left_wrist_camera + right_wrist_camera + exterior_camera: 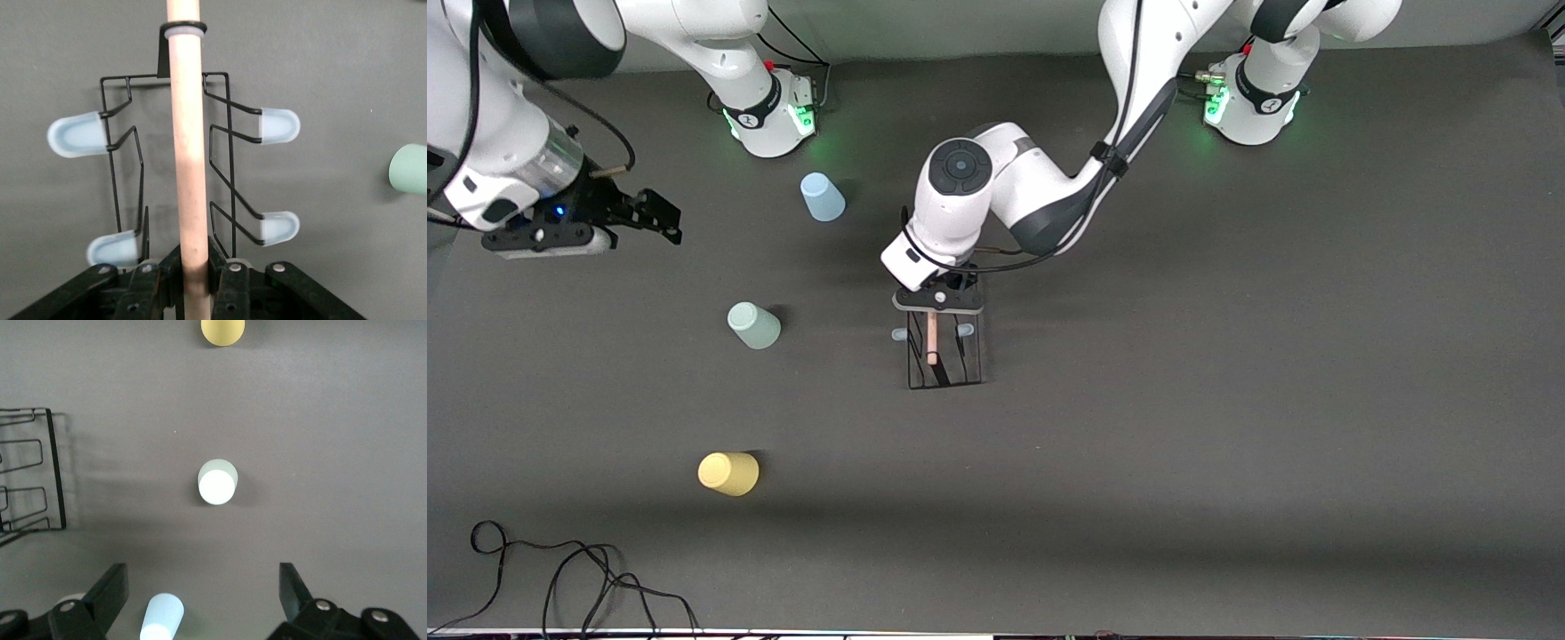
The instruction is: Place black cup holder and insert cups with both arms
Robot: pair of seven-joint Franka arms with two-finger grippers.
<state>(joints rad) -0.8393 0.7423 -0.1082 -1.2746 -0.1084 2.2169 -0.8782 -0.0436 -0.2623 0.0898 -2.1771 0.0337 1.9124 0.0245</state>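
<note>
- Front view: the black wire cup holder (945,356) hangs mid-table just above the matte grey table (1227,400). The left gripper (940,300) clamps its pale wooden rod handle (932,338). Tapered plastic cups sit toward the right arm's end: light blue cup (822,196), pale green cup (753,325), yellow cup (728,473) nearest the camera.
- Left wrist view: fingers (223,283) pinch the smooth rod; pegs carry rounded pale blue tips (279,125).
- Right wrist view: the right gripper (203,593) hangs spread wide, empty, over the cups.

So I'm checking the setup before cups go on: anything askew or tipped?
Nothing stands out. The rack hangs just above the table, its rod gripped by the left tool. The blue, green and yellow cups stand apart, upside down. The right tool waits open above them.
</note>
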